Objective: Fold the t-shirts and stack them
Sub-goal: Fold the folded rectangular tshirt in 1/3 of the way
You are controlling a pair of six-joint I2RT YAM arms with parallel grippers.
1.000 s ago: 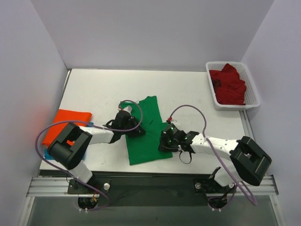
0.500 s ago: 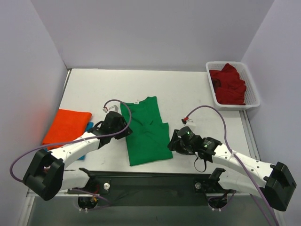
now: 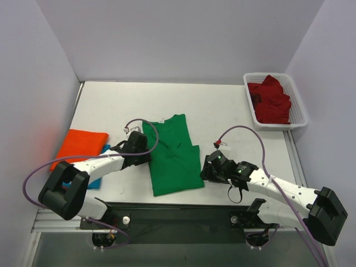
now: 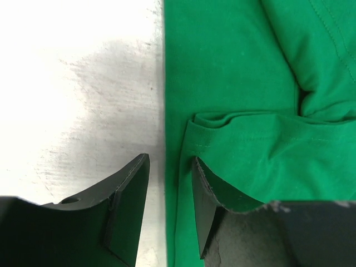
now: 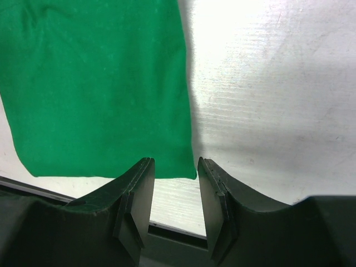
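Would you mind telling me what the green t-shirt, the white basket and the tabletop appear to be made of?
Green t-shirt: soft matte knit cloth, probably cotton; it creases and shows stitched hems. White basket: seemingly moulded plastic, judging by its slotted mesh walls. Tabletop: hard white board, faintly glossy with fine scuffs and glare; exact material unclear.
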